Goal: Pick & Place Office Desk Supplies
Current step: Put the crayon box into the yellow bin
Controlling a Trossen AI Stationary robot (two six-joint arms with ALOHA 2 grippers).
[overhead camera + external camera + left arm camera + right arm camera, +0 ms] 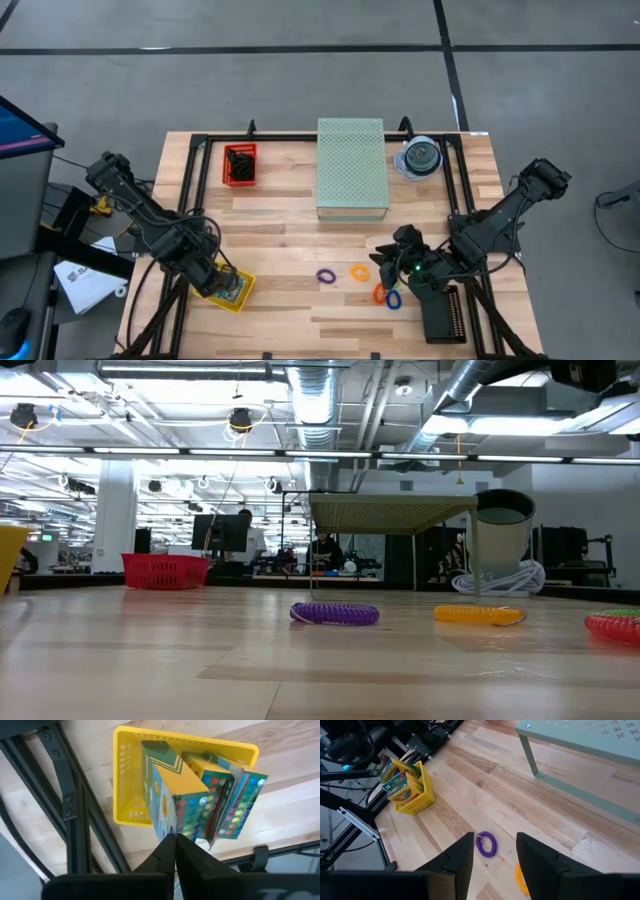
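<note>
Supplies: purple coiled plastic elastic loop (486, 843) lies flat on the pale wooden surface (470, 785), just ahead of the right gripper (494, 851), seen between its parted fingers in the wrist view.
Nearer arm: right; orange loop (519, 879) just beside.
Basket: yellow perforated plastic basket (131, 780), glossy card packets (200, 802) upright inside, under the left gripper (174, 845), fingers pressed together, holding nothing.

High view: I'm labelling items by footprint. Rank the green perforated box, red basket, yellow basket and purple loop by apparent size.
1. Green perforated box
2. Red basket and yellow basket: alike, the yellow partly hidden
3. Purple loop
</note>
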